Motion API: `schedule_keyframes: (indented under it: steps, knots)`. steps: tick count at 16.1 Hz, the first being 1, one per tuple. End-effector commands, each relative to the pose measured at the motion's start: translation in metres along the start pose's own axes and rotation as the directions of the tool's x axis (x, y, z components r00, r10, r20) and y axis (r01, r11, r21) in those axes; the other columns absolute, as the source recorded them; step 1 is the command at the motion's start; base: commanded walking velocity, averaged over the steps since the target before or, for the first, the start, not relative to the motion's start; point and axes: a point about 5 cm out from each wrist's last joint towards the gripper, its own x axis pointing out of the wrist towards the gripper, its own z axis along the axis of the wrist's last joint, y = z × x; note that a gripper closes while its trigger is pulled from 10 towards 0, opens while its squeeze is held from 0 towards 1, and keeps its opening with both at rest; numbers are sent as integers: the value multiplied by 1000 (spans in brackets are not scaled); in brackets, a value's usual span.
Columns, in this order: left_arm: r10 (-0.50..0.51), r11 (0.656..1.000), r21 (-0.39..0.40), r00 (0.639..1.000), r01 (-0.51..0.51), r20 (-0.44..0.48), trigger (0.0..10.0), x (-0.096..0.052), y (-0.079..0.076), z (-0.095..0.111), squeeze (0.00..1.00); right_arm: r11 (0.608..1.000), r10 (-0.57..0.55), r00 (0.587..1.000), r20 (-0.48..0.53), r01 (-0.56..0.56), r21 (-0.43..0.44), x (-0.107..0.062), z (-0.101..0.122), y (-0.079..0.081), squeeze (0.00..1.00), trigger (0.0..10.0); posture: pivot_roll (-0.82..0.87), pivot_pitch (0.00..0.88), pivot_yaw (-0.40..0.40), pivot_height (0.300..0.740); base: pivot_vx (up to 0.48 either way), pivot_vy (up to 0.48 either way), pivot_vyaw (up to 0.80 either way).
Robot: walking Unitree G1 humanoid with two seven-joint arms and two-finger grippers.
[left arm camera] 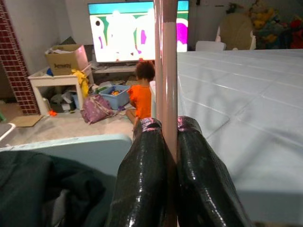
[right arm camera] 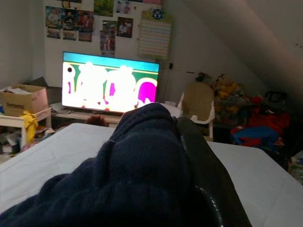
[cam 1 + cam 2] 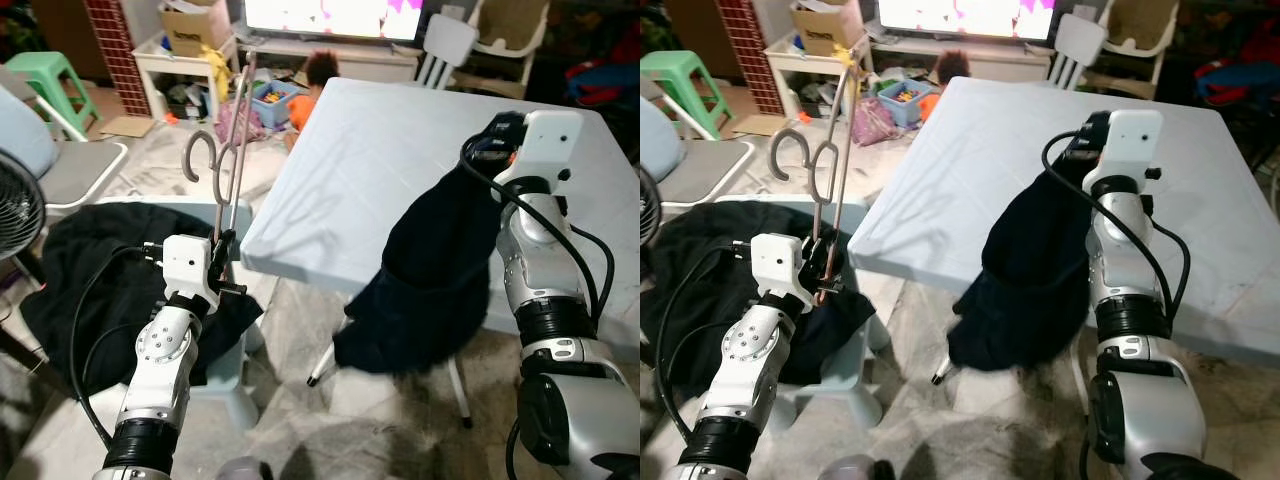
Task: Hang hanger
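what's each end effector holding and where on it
Left end effector pinches the hanger at its lower bar end; right end effector grips the dark garment by its top edge.

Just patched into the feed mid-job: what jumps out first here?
The right gripper holds up a dark navy garment that drapes over the near edge of the white table. The left gripper is shut on a pinkish hanger, hook upward, above a dark cloth pile. A child in orange sits before the bright TV.

white table (image 3: 400, 150), television (image 1: 137, 30), green stool (image 3: 50, 75)
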Motion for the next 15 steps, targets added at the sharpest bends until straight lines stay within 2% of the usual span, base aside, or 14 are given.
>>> schedule_keyframes:
  steps: [1,4,10,13,15]
  knots:
    - [-10,1000,0,999,10,31,10000,4,-1,7,0,999,-32,999,40,32,3,5,10,-5,0,10000,-21,0,-13,740,480,0,0]
    - [-15,1000,-2,999,15,31,10000,5,-2,7,0,999,-33,999,42,33,11,8,12,-3,0,10000,-22,0,-15,740,355,0,0]
    - [-21,1000,-15,999,22,32,10000,5,-10,5,0,999,33,997,70,-34,16,32,34,18,0,10000,-17,0,-29,740,480,0,0]
    - [-11,1000,-19,1000,12,14,10000,2,-10,2,0,998,67,995,76,-66,-11,52,57,21,0,10000,-7,0,-37,740,357,0,0]
    - [-9,1000,-12,1000,9,8,10000,1,-14,1,0,998,70,990,125,-70,-3,69,94,19,0,10000,-3,0,-38,740,0,0,0]
